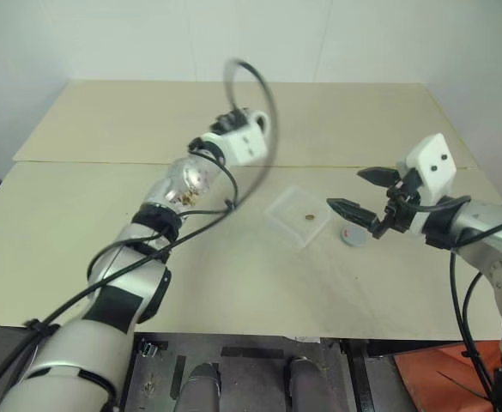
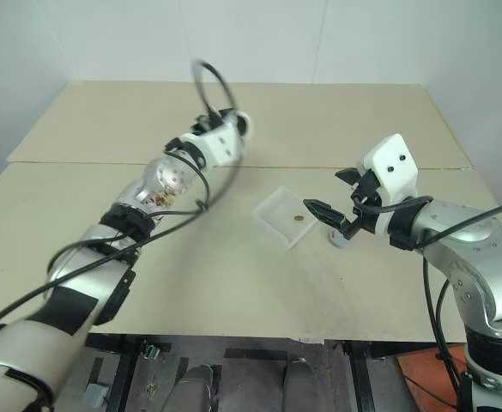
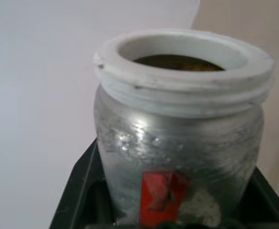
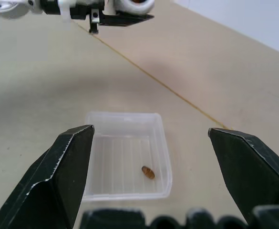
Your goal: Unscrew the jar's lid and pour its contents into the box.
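A: Report the left side of the pale beige worktop (image 1: 105,223).

B: The left gripper (image 1: 249,120) is raised above the worktop's rear half. Its jaws are clamped tight on the small silvery cylindrical jar with a red mark (image 3: 177,143). The jar's white threaded mouth is uncovered; something brownish shows inside.

A: Centre?

B: The small shallow box of clear plastic with rounded corners (image 1: 295,215) rests flat on the worktop, between the two arms. The tiny brown piece (image 4: 148,172) lies inside it, near one wall.

A: Right side?

B: The small round silvery-grey lid (image 1: 354,235) lies on the worktop just beside the box. The right gripper (image 1: 360,191) hovers above the lid, jaws spread wide and holding nothing, pointing toward the box.
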Controlling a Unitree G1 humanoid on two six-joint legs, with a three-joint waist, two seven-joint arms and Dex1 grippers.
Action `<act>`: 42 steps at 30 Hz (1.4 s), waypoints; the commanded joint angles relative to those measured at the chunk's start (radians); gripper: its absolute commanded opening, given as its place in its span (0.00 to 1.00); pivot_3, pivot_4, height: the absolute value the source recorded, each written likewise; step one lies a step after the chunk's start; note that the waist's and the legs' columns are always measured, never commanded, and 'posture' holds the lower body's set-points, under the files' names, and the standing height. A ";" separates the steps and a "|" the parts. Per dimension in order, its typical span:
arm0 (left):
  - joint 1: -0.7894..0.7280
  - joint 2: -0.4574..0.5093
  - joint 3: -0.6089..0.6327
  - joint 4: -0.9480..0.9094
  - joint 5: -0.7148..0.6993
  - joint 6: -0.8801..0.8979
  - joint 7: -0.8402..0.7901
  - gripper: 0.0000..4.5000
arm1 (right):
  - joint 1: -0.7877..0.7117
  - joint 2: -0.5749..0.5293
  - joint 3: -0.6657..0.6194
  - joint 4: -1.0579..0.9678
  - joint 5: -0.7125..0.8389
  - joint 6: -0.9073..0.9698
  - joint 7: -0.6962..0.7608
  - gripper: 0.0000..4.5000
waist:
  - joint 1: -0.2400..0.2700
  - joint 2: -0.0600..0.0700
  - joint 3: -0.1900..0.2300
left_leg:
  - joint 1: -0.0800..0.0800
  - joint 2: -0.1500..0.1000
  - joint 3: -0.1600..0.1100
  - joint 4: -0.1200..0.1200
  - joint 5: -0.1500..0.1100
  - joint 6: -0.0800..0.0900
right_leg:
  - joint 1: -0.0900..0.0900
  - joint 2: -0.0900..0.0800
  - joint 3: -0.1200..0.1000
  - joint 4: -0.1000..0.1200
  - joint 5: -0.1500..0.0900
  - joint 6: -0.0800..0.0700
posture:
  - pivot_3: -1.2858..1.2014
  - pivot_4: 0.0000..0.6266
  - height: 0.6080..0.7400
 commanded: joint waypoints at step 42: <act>0.767 0.284 0.355 -1.006 -0.596 0.615 -0.554 1.00 | 0.013 -0.032 0.043 -0.024 -0.009 -0.053 0.127 1.00 | -0.044 0.001 -0.001 | 0.004 0.002 0.000 -0.001 -0.001 0.002 | 0.001 0.001 0.001 0.002 0.000 -0.001 | 0.52 0.24 1.00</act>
